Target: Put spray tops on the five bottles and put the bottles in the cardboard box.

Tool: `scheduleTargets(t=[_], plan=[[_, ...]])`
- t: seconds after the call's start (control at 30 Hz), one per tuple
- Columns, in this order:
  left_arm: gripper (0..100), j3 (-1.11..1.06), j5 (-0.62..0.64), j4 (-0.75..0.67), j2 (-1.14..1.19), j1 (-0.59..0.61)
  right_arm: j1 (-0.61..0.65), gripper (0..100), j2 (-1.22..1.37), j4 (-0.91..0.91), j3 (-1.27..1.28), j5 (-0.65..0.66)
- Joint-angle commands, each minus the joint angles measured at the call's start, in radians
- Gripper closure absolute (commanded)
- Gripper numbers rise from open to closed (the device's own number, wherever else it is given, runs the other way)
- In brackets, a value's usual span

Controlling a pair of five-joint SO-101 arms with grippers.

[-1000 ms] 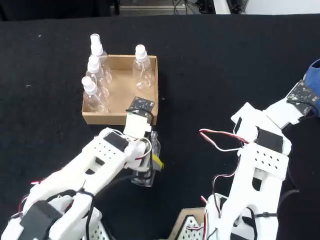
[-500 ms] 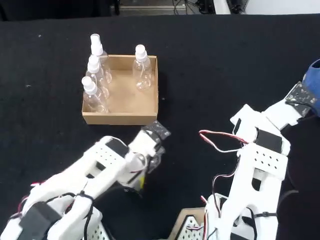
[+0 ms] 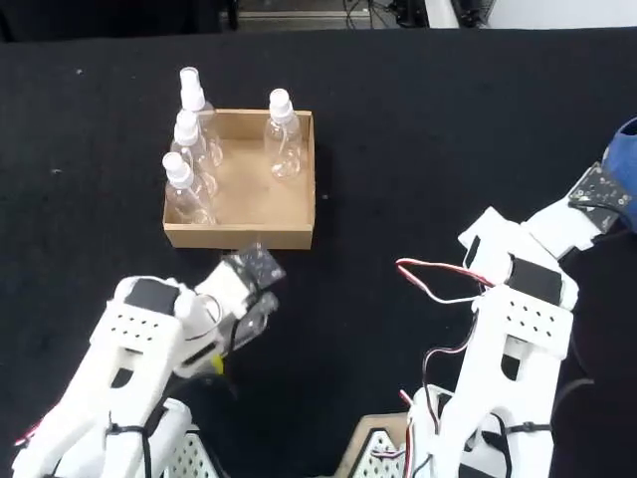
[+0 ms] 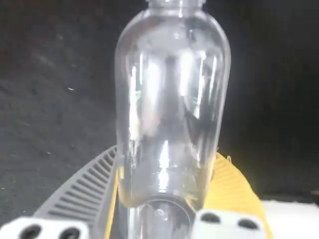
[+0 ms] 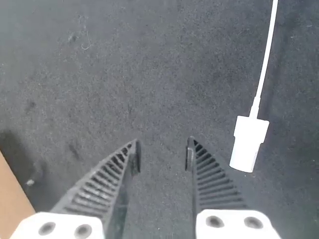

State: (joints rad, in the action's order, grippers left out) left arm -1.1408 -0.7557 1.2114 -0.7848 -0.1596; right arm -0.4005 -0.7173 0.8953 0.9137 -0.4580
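Currently, the left jaws are pinching a clear bottle (image 4: pixel 172 109) by its lower body, pressing on it from opposite sides. The bottle's neck runs off the edge of the left wrist view, so whether it carries a spray top cannot be told. In the high view, the left arm (image 3: pixel 149 334) ends just in front of the near wall of the cardboard box (image 3: pixel 239 237), close to it but apart from it, above the black table (image 3: pixel 418 129). The box holds four capped bottles (image 3: pixel 189 144), all upright. Three stand in a row along the wall at the left of the high view, and one (image 3: pixel 283 134) stands at the far right corner. The right arm (image 3: pixel 518 319) extends toward the table's right edge, well apart from the box. The right jaws are spread and hang over the table surface. A white spray top (image 5: pixel 247 142) with a thin dip tube lies on the table just beside one of the jaw tips.
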Motion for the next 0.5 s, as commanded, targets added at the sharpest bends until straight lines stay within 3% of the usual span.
scheduleTargets(t=[0.0, 0.13, 0.47], plan=[[81, -0.018, -0.037, 0.0, -0.009, 0.016, -0.014, 87.4, -0.033, -0.026, -0.005, 0.011], [71, 0.024, -0.035, 0.002, -0.012, 0.016, -0.014, 87.4, -0.033, -0.026, -0.005, 0.011], [76, 0.004, -0.041, -0.002, -0.002, 0.018, -0.014, 87.4, -0.033, -0.026, -0.004, 0.011]])
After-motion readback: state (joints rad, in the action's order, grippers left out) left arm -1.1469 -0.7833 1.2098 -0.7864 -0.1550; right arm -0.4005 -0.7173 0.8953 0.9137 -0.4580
